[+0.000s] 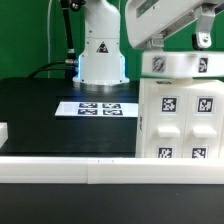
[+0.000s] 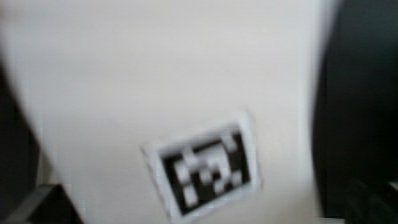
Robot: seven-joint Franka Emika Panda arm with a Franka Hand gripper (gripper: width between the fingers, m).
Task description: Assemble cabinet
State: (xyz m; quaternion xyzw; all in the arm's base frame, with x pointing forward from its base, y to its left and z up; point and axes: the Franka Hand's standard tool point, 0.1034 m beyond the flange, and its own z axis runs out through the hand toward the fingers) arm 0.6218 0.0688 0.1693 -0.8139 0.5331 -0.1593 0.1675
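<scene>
The cabinet (image 1: 180, 115) is a large white box with black-and-white tags on its face, standing at the exterior view's right on the black table. A white tagged piece (image 1: 182, 66) lies across its top. My gripper (image 1: 160, 47) hangs directly over that piece, and its fingertips are hidden against the white plastic. In the wrist view a blurred white surface (image 2: 160, 90) with one tag (image 2: 205, 175) fills the picture very close up. Dark fingers show at the bottom corners there.
The marker board (image 1: 98, 107) lies flat in the middle of the black table (image 1: 40, 115), before the robot base (image 1: 100, 55). A white rail (image 1: 60, 165) runs along the front edge. A small white block (image 1: 3, 131) sits at the left edge.
</scene>
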